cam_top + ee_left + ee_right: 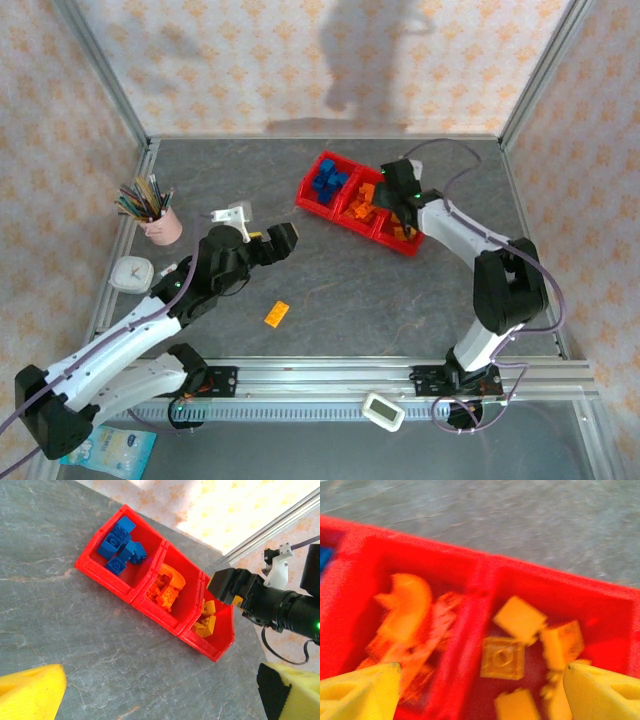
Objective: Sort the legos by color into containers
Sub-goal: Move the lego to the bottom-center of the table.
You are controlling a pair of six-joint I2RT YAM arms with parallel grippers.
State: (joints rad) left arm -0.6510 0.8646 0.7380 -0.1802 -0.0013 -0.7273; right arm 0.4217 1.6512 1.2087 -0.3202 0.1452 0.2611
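right gripper (pixel 481 666) wide open, empty; yellow-orange legos (pixel 502 657) directly below it in red tray (pixel 480 580). left gripper (pixel 161 672) open, empty.

the left arm (pixel 150 320) stretches forward high over the worktop (pixel 350 300), elbow bent. the left end effector (pixel 283 238) points rightward, its yellow fingers (pixel 30 692) spread wide with nothing between them. the right arm (pixel 460 230) extends far and to the left. the right end effector (pixel 400 188) is tipped downward, its fingers (pixel 360 690) apart and apparently empty, though that wrist view is blurred.
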